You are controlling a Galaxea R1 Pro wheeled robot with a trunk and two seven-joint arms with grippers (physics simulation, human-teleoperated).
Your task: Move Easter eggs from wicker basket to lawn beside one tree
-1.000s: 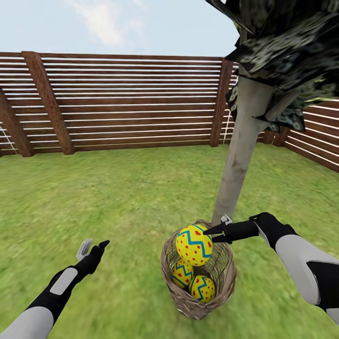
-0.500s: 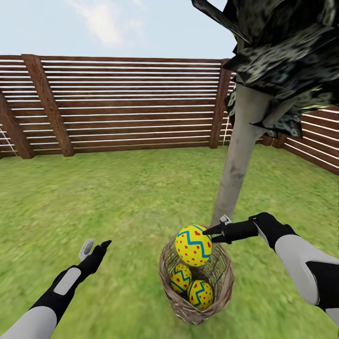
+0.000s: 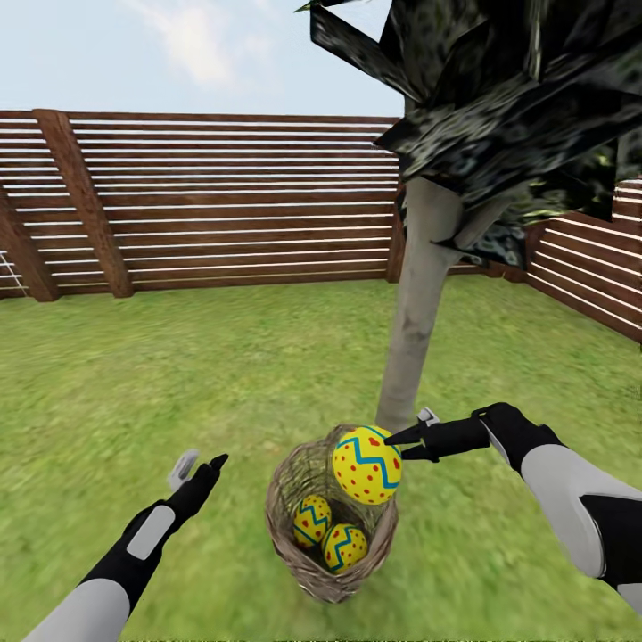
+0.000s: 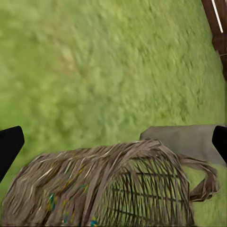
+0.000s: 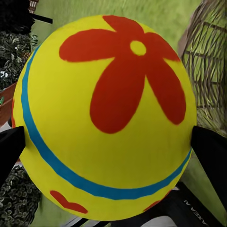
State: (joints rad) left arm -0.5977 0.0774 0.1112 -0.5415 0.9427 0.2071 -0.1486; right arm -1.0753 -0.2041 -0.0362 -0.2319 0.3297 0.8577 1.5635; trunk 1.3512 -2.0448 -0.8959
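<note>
My right gripper point(image 3: 403, 438) is shut on one Easter egg point(image 3: 366, 465), yellow with blue zigzags and red dots, held just above the right rim of the wicker basket point(image 3: 294, 499). In the right wrist view that egg point(image 5: 104, 118) sits between the two black fingertips point(image 5: 10, 150). Two more eggs point(image 3: 312, 520) point(image 3: 344, 546) lie inside the basket. The basket stands on the lawn point(image 3: 178, 374), close in front of the tree's pale trunk point(image 3: 415, 312). My left gripper point(image 3: 201, 465) hovers open to the basket's left, and its wrist view looks at the basket point(image 4: 109, 189) and the trunk point(image 4: 184, 142).
A brown slatted fence point(image 3: 232, 205) bounds the garden at the back and on the right. Dark leaf clumps point(image 3: 499, 116) hang overhead above the trunk. Open grass stretches to the left and behind the basket.
The view has shifted, so basket, tree and fence sit further left in the picture. The held egg now hangs over the basket's right rim rather than its middle. The right gripper stays shut on the egg.
</note>
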